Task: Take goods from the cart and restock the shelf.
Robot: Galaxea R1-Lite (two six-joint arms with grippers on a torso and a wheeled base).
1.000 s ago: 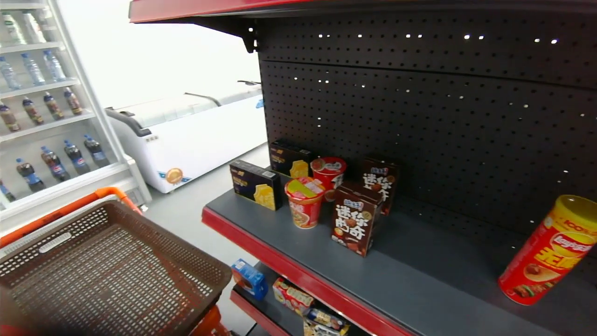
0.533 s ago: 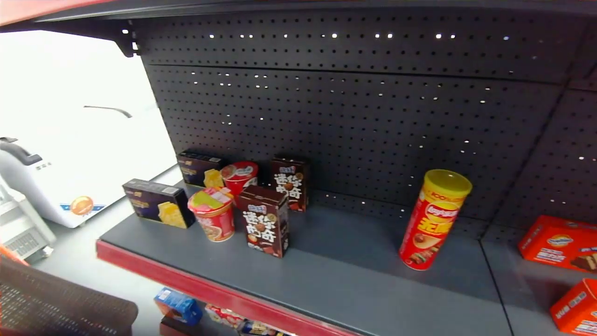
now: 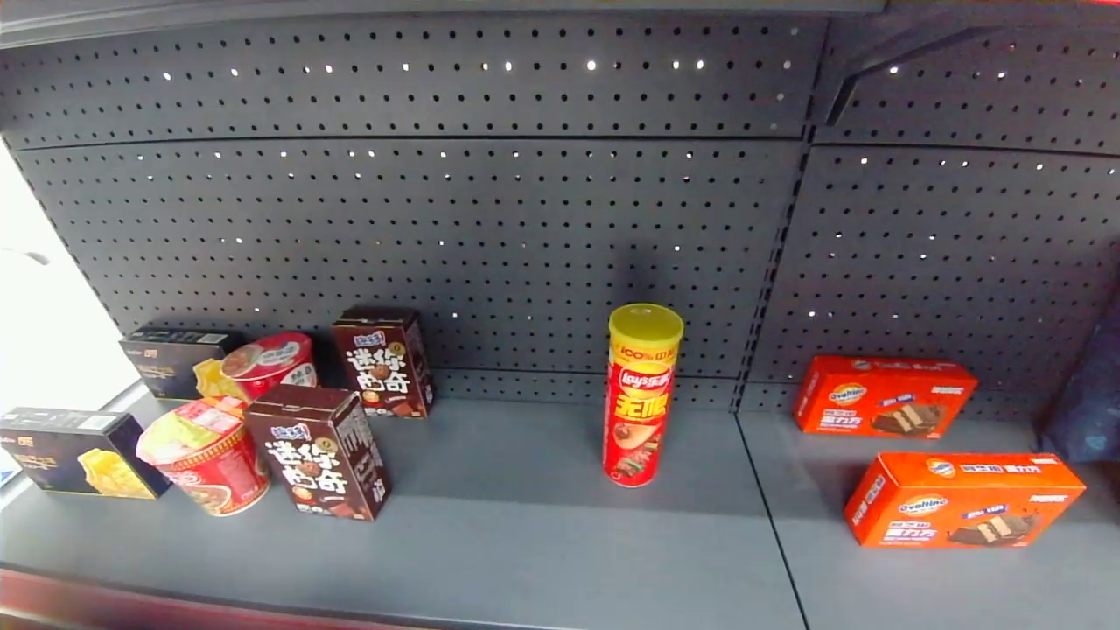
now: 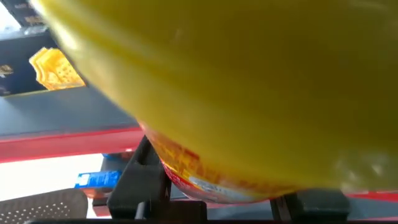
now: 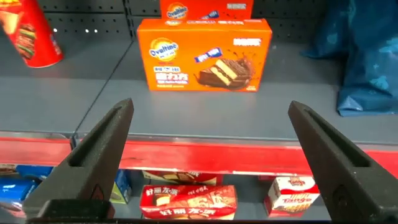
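Note:
A chips can [image 4: 249, 93] with a yellow lid and red body sits right against the left wrist camera, and my left gripper [image 4: 217, 199] is shut on it, its dark fingers [image 4: 140, 186] flanking the body. A like can [image 3: 643, 394] stands upright mid-shelf on the grey shelf board [image 3: 542, 560]. My right gripper [image 5: 211, 162] is open before the shelf's red front edge [image 5: 205, 155], level with the near orange box [image 5: 204, 55]; nothing is between its fingers.
On the shelf's left stand two brown boxes [image 3: 319, 451], two noodle cups [image 3: 206, 455] and two black boxes [image 3: 74, 453]. Two orange boxes [image 3: 962, 497] and a blue bag [image 3: 1085, 402] lie at the right. Bare board surrounds the standing can. Packets [image 5: 186, 200] fill the lower shelf.
The head camera has swung to the right: the cart basket, fridge and freezer have left the picture and the orange boxes have come in. The goods on the shelf stand as before.

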